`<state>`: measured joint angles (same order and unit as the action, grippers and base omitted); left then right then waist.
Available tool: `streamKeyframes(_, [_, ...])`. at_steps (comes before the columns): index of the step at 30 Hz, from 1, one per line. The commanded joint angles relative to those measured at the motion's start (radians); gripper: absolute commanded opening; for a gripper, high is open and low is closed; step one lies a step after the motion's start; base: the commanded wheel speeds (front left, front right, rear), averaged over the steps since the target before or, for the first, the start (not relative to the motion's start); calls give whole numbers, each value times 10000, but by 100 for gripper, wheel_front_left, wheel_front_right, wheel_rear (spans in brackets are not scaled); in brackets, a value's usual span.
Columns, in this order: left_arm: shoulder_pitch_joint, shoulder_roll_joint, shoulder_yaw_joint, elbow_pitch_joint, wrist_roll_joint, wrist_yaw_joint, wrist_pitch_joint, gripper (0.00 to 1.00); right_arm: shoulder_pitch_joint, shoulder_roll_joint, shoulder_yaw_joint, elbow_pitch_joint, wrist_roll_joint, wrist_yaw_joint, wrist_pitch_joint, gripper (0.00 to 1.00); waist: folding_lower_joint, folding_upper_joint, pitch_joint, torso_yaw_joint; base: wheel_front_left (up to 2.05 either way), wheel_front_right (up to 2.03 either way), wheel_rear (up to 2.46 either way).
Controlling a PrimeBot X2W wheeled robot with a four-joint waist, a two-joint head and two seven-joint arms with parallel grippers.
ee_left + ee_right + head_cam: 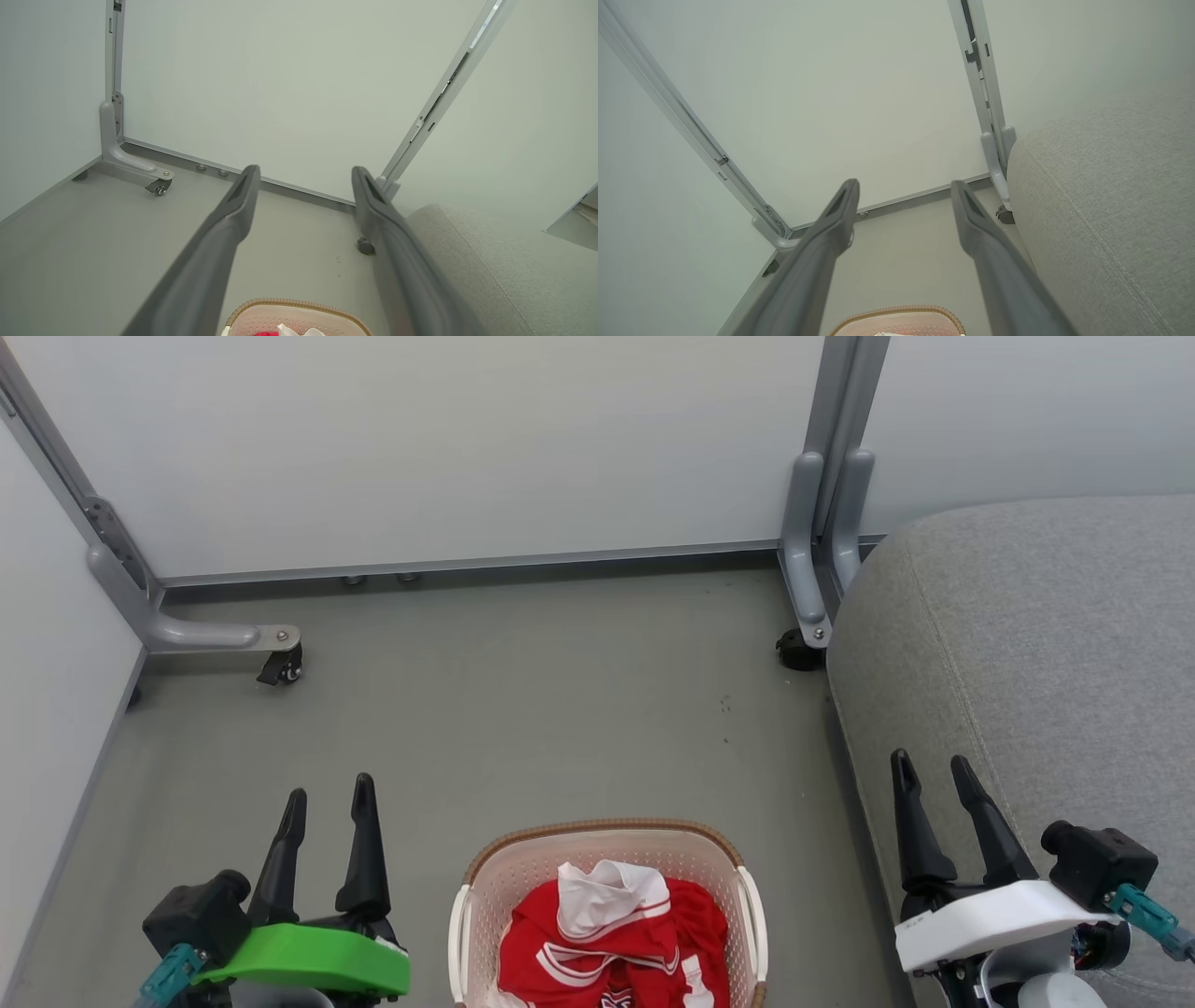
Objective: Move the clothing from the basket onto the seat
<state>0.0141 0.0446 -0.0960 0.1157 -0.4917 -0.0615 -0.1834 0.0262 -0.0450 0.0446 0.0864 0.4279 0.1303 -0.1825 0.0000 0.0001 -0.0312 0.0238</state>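
The cream basket (485, 887) with a brown woven rim stands on the floor at the bottom centre, and its rim (299, 305) (896, 311) peeks into both wrist views. Red clothing (611, 943) with white panels and striped trim is piled inside it. The grey seat (1027, 653) fills the right side, beside the basket. My left gripper (327, 793) hangs open to the left of the basket, nothing between its fingers. My right gripper (932, 765) is open over the seat's left side, also holding nothing. The seat's rounded corner (467, 261) (1101, 196) appears at the right of each wrist view.
White partition panels close off the back and left. Their grey metal feet carry castors: one at the left (280, 667), one by the seat's corner (798, 651). Grey floor (523, 709) stretches between the basket and the back panel.
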Motion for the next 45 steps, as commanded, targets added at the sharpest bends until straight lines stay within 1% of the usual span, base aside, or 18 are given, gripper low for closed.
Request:
streamKeyframes(1, [58,66,-34,-102,244,66,-82,100,93,-54,21,-128,-270,5,-98,100,0,-1,-6,15,0,0,0])
streamKeyframes(12, [166,71,-221,-150,1192,130,-326,100,185,-63,116,-223,-1162,6,-338,100,0,-1,-89,75,0,0,0])
streamKeyframes(26, [268,78,-441,-278,2169,216,-595,100,340,-70,188,-220,-2322,5,-616,100,0,-1,-236,166,0,0,0])
streamKeyframes(35, [383,82,-433,-159,2768,208,-767,100,487,-73,205,-169,-2871,6,-772,100,0,-1,-376,186,0,0,0])
streamKeyframes(40, [437,87,-448,-124,3019,227,-850,100,576,-74,233,-158,-3150,4,-845,100,0,-1,-464,187,0,0,0])
streamKeyframes(45, [479,85,-405,-96,2889,216,-827,100,586,-74,186,-95,-3112,4,-842,100,0,-1,-514,184,0,0,0])
